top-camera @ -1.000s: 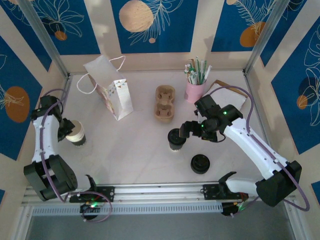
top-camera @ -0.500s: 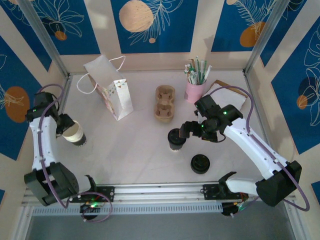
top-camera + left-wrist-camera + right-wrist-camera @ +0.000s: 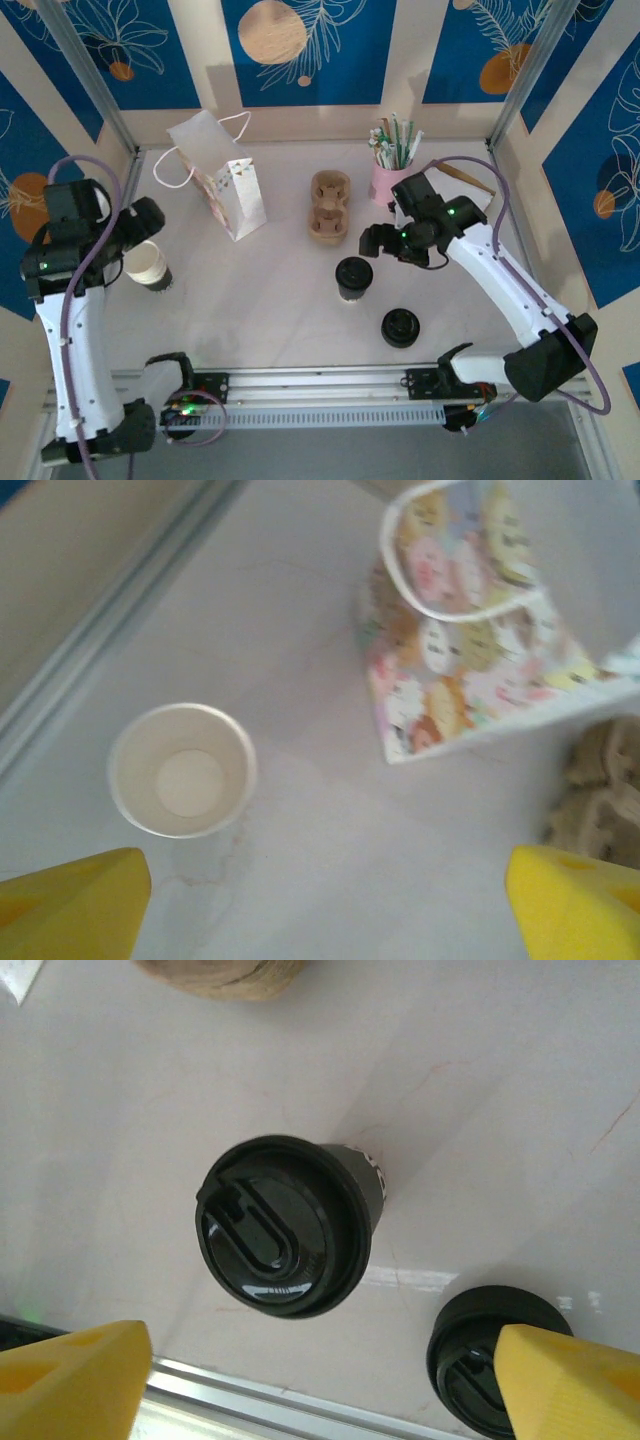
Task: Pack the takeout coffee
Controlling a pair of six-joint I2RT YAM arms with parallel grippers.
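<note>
The plain cream paper cup (image 3: 182, 770) is no longer being held. Within the last second it has been released by the left hand (image 3: 328, 890), which is being raised above it, and the cup is being left upright on the table (image 3: 300, 810), well to the left of the cardboard cup carrier (image 3: 329, 206). The left hand is being kept wide open, its yellow fingers (image 3: 70, 905) spread, with nothing being touched between them. The right hand (image 3: 324, 1370) is likewise being drawn up and back from the takeout coffee (image 3: 285, 1225), which is being left standing just in front of the carrier with its black lid seated on top. A second, loose black lid (image 3: 490, 1355) is lying further from the carrier, on the arms' side. The right hand is also being held open, the coffee being seen below the gap with neither finger touching it. The coffee is judged lidded and ready but not yet packed. It is standing outside the carrier and outside the patterned gift bag (image 3: 232, 185) to the carrier's left, so a fresh grasp is being called for.
</note>
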